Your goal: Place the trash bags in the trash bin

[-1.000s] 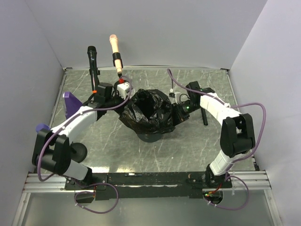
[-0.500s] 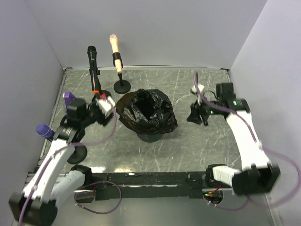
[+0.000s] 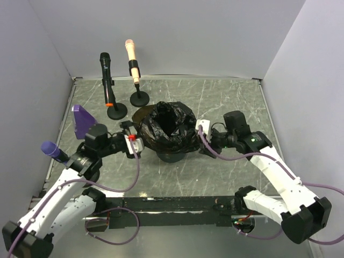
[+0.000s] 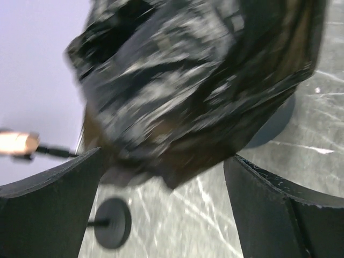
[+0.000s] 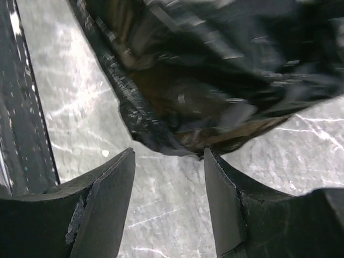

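The left gripper (image 3: 130,143) holds its jaws spread wide with nothing clamped, the black trash bag (image 3: 169,128) bulging just ahead of its fingers (image 4: 48,215) and a fold of film hanging toward the gap between them. The right gripper (image 3: 202,141) has its jaws parted less widely, also gripping nothing, the bag's crumpled edge just beyond its fingertips (image 5: 121,169). Between the two grippers stands the trash bin (image 3: 172,157), draped in the bag, only its dark base showing below the film
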`<control>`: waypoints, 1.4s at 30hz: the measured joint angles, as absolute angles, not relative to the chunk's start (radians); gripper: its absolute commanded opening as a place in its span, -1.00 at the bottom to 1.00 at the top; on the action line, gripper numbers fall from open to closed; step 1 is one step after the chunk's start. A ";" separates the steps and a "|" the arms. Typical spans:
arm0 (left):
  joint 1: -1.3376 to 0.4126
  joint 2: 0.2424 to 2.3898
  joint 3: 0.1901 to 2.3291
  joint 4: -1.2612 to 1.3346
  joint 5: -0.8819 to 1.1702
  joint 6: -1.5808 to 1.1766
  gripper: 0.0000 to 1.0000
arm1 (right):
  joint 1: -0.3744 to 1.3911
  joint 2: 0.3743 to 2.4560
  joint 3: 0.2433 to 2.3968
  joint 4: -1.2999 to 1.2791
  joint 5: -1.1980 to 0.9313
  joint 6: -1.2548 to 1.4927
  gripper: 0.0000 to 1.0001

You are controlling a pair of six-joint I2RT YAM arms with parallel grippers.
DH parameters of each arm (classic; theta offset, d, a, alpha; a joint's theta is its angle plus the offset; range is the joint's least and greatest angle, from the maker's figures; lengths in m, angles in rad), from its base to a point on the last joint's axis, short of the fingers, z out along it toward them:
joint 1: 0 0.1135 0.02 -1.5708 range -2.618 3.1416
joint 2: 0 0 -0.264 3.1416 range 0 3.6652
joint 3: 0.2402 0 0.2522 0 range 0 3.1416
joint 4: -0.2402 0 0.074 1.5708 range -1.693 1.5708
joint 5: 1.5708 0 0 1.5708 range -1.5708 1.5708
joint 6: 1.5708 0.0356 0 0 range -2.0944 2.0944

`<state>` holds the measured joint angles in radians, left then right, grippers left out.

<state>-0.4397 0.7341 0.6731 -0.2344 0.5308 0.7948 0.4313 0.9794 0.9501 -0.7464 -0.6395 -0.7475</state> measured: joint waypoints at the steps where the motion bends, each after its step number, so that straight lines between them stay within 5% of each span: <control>1: -0.461 0.748 0.662 -0.213 0.527 0.804 0.69 | 0.442 0.983 0.940 -0.743 -0.627 -0.757 0.20; 4: -0.503 0.785 0.650 -0.196 0.522 0.826 0.25 | 0.477 0.983 0.916 -0.739 -0.598 -0.789 -0.11; 5: -0.515 0.799 0.650 -0.192 0.518 0.827 -0.10 | 0.492 0.982 0.908 -0.732 -0.586 -0.800 -0.34; 6: -0.524 0.810 0.648 -0.190 0.515 0.828 -0.74 | 0.507 0.983 0.899 -0.722 -0.575 -0.810 -0.60; 7: -0.533 0.815 0.642 -0.185 0.510 0.831 -0.98 | 0.519 0.984 0.888 -0.707 -0.564 -0.815 -0.80; 9: -0.545 0.807 0.617 -0.171 0.498 0.834 -0.99 | 0.538 0.991 0.862 -0.672 -0.539 -0.815 -1.00; 17: -0.592 0.713 0.393 -0.117 0.443 0.853 -0.99 | 0.552 1.001 0.713 -0.567 -0.437 -0.833 -1.00; 18: -0.593 0.712 0.374 -0.117 0.437 0.853 -0.99 | 0.552 0.999 0.690 -0.569 -0.428 -0.841 -1.00; 20: -0.594 0.713 0.349 -0.116 0.428 0.854 -0.47 | 0.552 0.999 0.657 -0.572 -0.416 -0.853 -0.94; 23: -0.594 0.718 0.336 -0.114 0.420 0.854 0.26 | 0.552 0.999 0.646 -0.590 -0.409 -0.859 -0.33; 25: -0.595 0.722 0.337 -0.116 0.417 0.839 0.37 | 0.552 0.997 0.655 -0.616 -0.405 -0.858 -0.09; 31: -0.595 0.669 0.434 -0.249 0.383 0.762 0.77 | 0.544 0.976 0.871 -0.860 -0.400 -0.864 0.06; 36: -0.595 0.527 0.529 -0.421 0.385 0.693 0.76 | 0.536 1.018 1.322 -1.072 -0.462 -0.853 0.03; 42: -0.570 0.466 0.530 -0.517 0.397 0.595 0.74 | 0.577 1.308 1.825 -1.183 -0.545 -0.767 0.00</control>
<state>-0.5697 0.4656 0.5297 -0.5175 0.3969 0.5953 0.5770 1.3083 1.8248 -1.1831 -0.5449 -0.7670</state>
